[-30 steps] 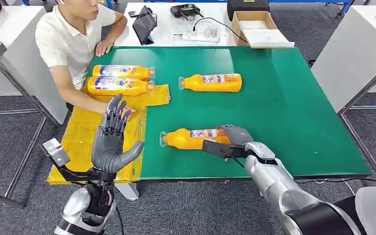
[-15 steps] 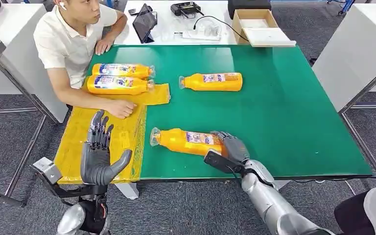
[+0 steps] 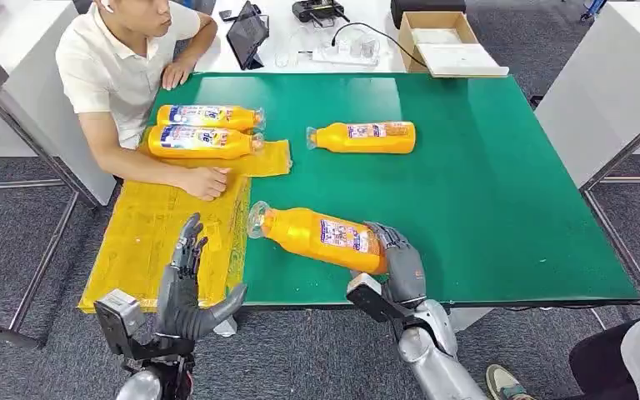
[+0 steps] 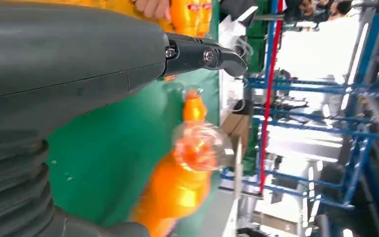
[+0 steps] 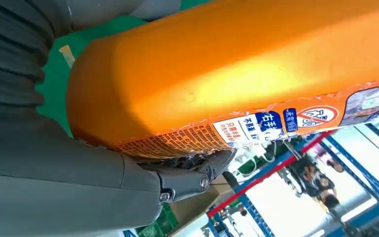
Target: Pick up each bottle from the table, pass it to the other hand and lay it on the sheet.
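Four bottles total: two parked on yellow sheet by person's forearm; one spare lying far side of green worktop; fourth bottle gripped at base end by right hand, fingers wrapped round it, cap end tilted up and aimed left, probably for the handover; left hand raised near worktop's front edge beside sheet, fingers spread wide, holding nothing, looks ready to receive; white benches, open box and tablet beyond; grey carpet below.

held bottle: blurred | right hand: fingers hidden behind bottle
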